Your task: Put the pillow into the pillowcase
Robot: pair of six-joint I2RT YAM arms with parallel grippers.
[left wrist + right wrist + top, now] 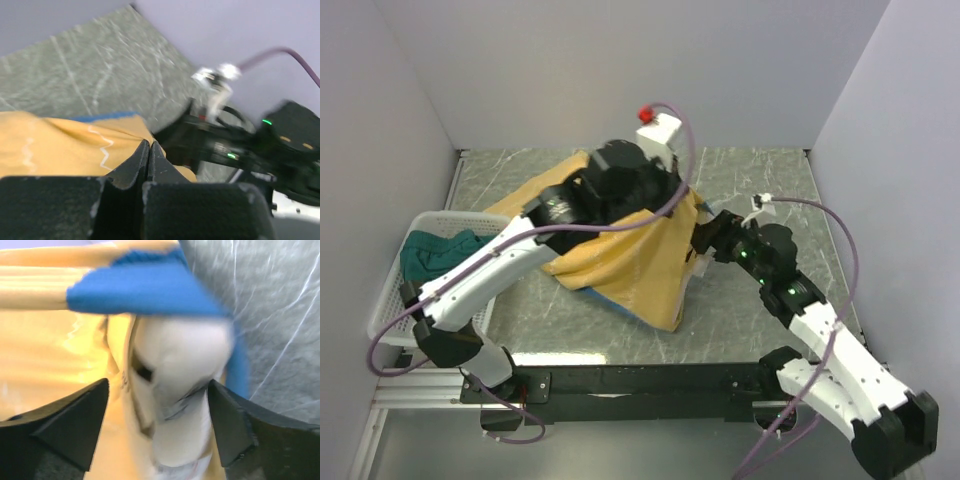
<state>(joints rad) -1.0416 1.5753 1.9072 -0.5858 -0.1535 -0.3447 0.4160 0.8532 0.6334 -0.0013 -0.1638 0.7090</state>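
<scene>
Left gripper [150, 149] pinches tight on the pillowcase [640, 270], soft mustard cloth tented mid-tabletop. Right gripper [157, 392] stands wide apart, jaws straddling the pillow [185, 350], plump and white under a blue hem.

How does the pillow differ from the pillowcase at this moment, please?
The pillow is white and plump; the pillowcase is thin cloth, yellow with blue. Only a corner of the pillow shows, at the pillowcase's opening, while the pillowcase shows nearly whole, draped over the table. Both are soft.
</scene>
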